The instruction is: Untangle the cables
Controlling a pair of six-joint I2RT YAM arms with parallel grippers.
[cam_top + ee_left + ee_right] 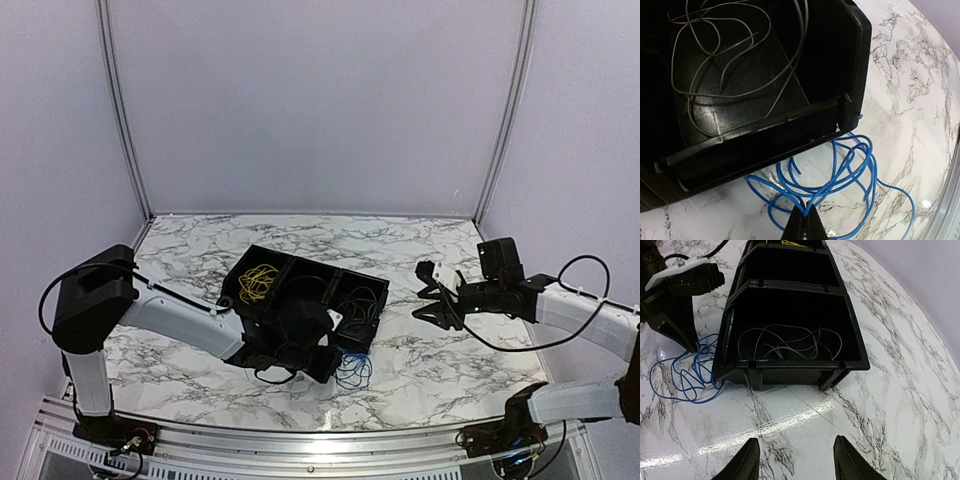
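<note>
Marble table holds a tray, with yellow cables in its end bin. Left gripper is pinched shut on the blue cable just outside the tray's corner, likely to drag it free. Right gripper hangs open and empty beside the tray.

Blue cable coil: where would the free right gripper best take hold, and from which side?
Probably the outer loops of the blue cable coil lying flat on the table, from above on the side away from the black tray: the tray wall blocks the other side, and the left gripper pinches the near strands.
</note>
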